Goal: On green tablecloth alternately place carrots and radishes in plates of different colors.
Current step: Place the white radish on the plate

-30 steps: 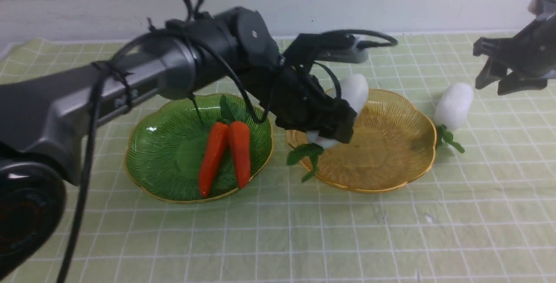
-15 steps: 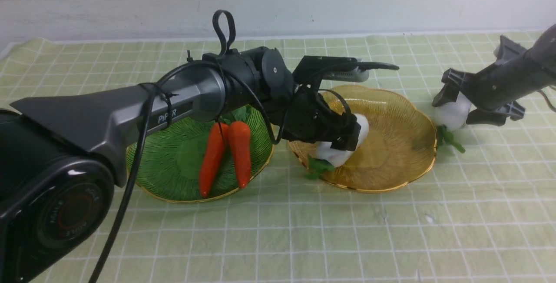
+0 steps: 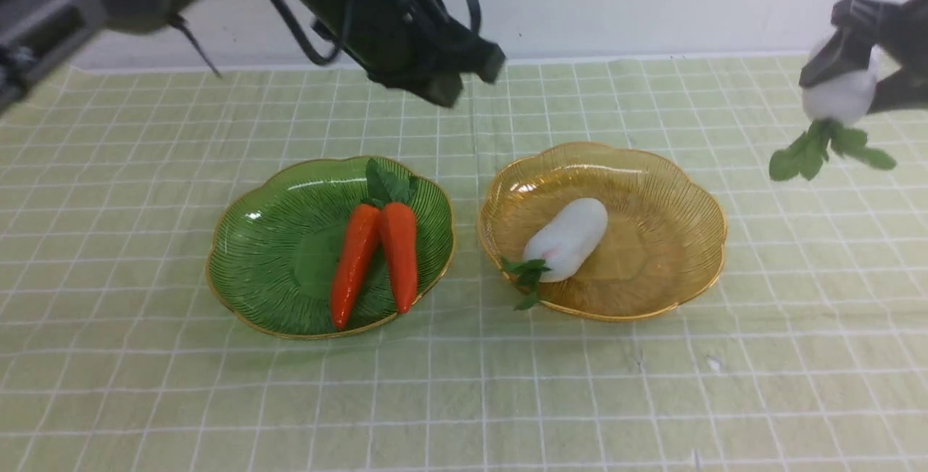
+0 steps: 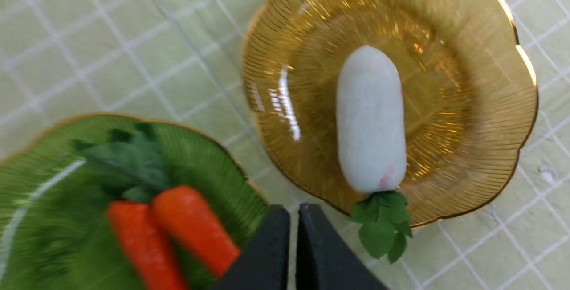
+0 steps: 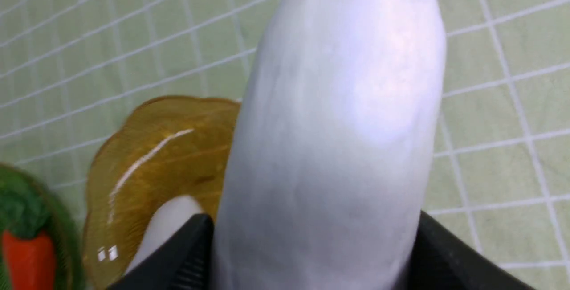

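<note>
The left arm reaches in raised and slanting, its black end effector [image 3: 455, 82] above and beyond the gap between the scalloped translucent green plate [image 3: 290, 254] and the landmark, the scalloped amber plastic plate [image 3: 660, 240]. The right arm comes in beyond the amber plate's right side, black end effector [image 3: 844, 48] lifted.

One plump white toy radish with a pink mark [image 3: 573, 236] lies in the amber plate, apart from the left end effector, whose jaws are closed on nothing. The right one grips the other white toy radish [image 3: 841, 91], leaves hanging, clear of the green gridded tablecloth [image 3: 580, 392]. Two glossy orange toy carrots [image 3: 377, 258] lie left of the amber plate, in the green one.
</note>
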Controlling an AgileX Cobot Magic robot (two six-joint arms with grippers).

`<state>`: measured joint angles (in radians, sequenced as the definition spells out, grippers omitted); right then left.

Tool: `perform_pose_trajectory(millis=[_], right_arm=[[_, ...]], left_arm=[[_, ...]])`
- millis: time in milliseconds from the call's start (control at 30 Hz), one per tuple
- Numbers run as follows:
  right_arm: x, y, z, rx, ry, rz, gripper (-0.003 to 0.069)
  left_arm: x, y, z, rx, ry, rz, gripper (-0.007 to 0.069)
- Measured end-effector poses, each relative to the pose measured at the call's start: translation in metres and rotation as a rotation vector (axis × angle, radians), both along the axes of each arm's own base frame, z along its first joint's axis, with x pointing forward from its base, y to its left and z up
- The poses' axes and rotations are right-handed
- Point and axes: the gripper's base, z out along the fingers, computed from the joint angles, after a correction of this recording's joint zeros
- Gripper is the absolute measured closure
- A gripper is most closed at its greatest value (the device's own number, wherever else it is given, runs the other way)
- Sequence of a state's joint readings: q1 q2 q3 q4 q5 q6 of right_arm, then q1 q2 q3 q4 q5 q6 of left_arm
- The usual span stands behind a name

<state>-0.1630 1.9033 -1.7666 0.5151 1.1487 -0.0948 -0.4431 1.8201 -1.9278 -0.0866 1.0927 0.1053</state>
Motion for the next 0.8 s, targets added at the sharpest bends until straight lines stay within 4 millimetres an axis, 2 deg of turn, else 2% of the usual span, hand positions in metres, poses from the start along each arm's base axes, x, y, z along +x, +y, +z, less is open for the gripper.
perform_pose_trajectory(millis=[67,133,233,267,300,433,567,667,733,800], right_arm=[[-0.007,0.020,0.007,0.005,0.017,0.072,0.0183],[-0.007,0.042,0.002,-0.001,0.046,0.138,0.0183],[0.001,0.071,-0.020,-0.033,0.086,0.223,0.0183],[0.003,0.076,-0.026,-0.039,0.094,0.235,0.0183],[0.008,0.089,-0.039,-0.044,0.113,0.256,0.0183],[0.017,0.102,-0.072,-0.016,0.210,0.222,0.0174],[0.020,0.103,-0.083,-0.005,0.248,0.199,0.0102],[0.021,0.102,-0.074,-0.016,0.247,0.212,0.0058],[0.024,0.101,-0.062,-0.025,0.212,0.214,0.0060],[0.027,0.099,-0.042,-0.041,0.147,0.212,0.0081]], left_arm=[[-0.018,0.015,0.028,0.022,-0.066,0.037,0.0631],[-0.038,0.029,0.053,0.036,-0.114,0.080,0.0632],[-0.065,0.047,0.074,0.046,-0.155,0.125,0.0632],[-0.069,0.050,0.075,0.047,-0.158,0.128,0.0632],[-0.082,0.057,0.079,0.052,-0.167,0.139,0.0632],[-0.128,0.078,0.074,0.038,-0.139,0.153,0.0632],[-0.178,0.098,0.076,-0.038,-0.169,0.157,0.0632],[-0.216,0.115,0.068,-0.104,-0.219,0.178,0.0632],[-0.236,0.125,0.061,-0.149,-0.248,0.204,0.0632],[-0.253,0.134,0.048,-0.185,-0.268,0.235,0.0632]])
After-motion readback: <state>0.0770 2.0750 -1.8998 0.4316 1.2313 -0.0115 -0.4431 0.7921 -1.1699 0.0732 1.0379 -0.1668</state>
